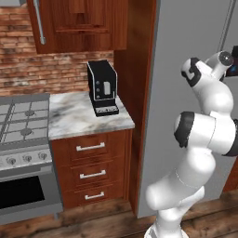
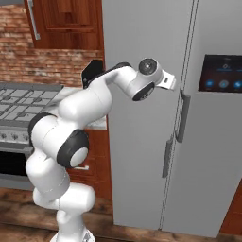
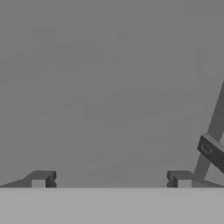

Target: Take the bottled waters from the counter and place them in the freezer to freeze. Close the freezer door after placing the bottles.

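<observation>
Freezer door stands shut, beside the marble desk. Claw faces the panel, jaws wide and empty, door handle off to one side. Recommend centring on the handle before closing.

A white-and-grey veined marble counter is seen between a grey gas stove top and a tall grey refrigerator unit. The slab is carried by reddish-brown wooden drawers fitted with silver bar handles. A black coffee machine is set upright on the counter, towards its back right corner and near the brick wall. The rest of the marble surface is seen bare. In the right base view, the counter's edge is largely hidden behind the arm. A dark wooden plank floor is laid beneath the cabinets.
</observation>
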